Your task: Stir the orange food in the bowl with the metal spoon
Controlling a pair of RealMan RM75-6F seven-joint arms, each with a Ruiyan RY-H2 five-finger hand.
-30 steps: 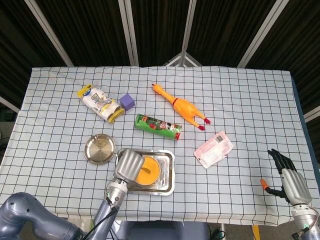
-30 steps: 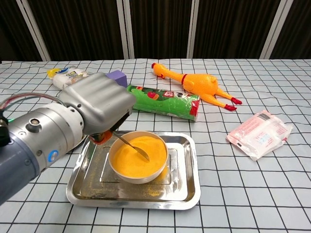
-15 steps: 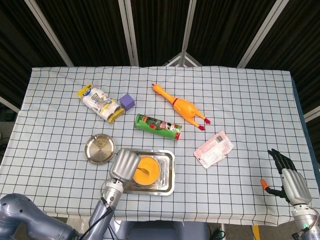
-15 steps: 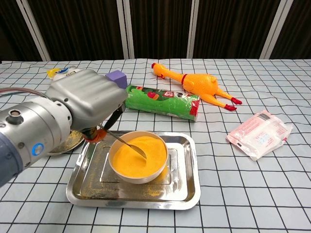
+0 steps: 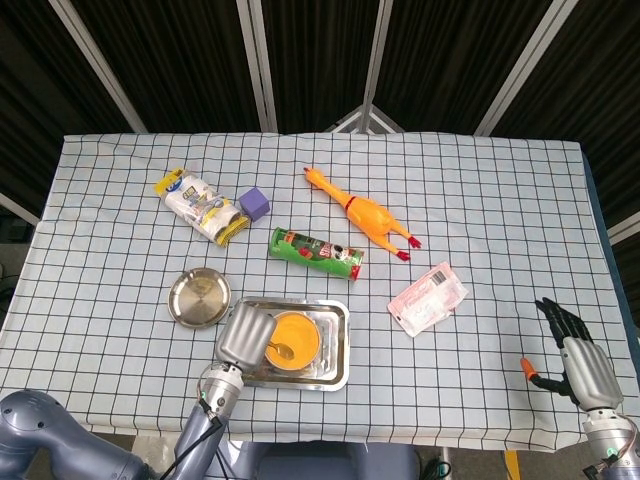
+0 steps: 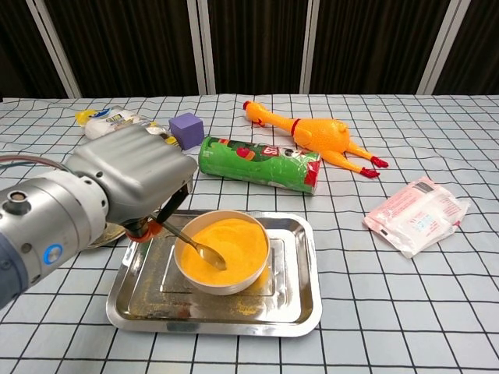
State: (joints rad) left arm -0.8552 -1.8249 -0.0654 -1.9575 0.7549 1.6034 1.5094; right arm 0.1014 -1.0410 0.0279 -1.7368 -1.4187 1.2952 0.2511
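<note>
A pale bowl of orange food sits in a steel tray near the table's front edge. My left hand hovers at the bowl's left side and holds the metal spoon by its handle. The spoon slants down to the right and its tip lies in the orange food. From the head view the same left hand covers the tray's left part, with the spoon in the bowl. Far off at the table's front right corner, my right hand holds nothing, fingers extended.
A round steel lid lies left of the tray. Behind the tray lie a green chip can, a rubber chicken, a purple cube and a snack bag. A pink packet is to the right.
My left hand has drawn back toward the left and front, pulling the spoon's tip a little to the left through the orange food. The right hand has stayed still.
</note>
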